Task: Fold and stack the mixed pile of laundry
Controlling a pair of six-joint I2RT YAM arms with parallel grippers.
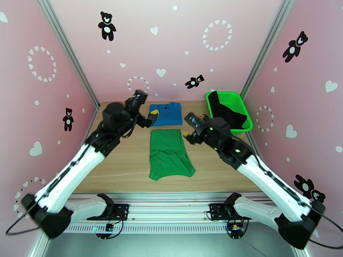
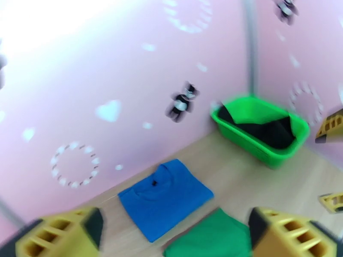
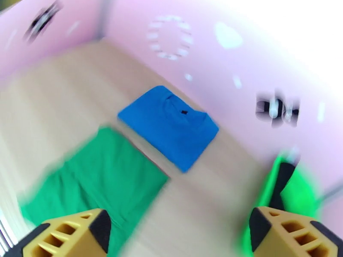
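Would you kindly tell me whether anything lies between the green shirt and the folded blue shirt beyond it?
Nothing visible does: only bare table separates the green shirt from the blue shirt. The left tool and right tool hover open beside that gap, not in it; the black garment lies in the basket.

Table (image 1: 124, 163): rear shirt (image 1: 167, 115) lies centre-back, near the back wall. Front shirt (image 1: 168, 155) lies just before it, a narrow gap between them, running toward the near edge. Basket (image 1: 227, 93) in the back right corner, third garment (image 1: 227, 110) in it. Left gripper (image 1: 151, 118) just left of rear shirt. Right gripper (image 1: 188, 126) between front shirt's far end and basket.
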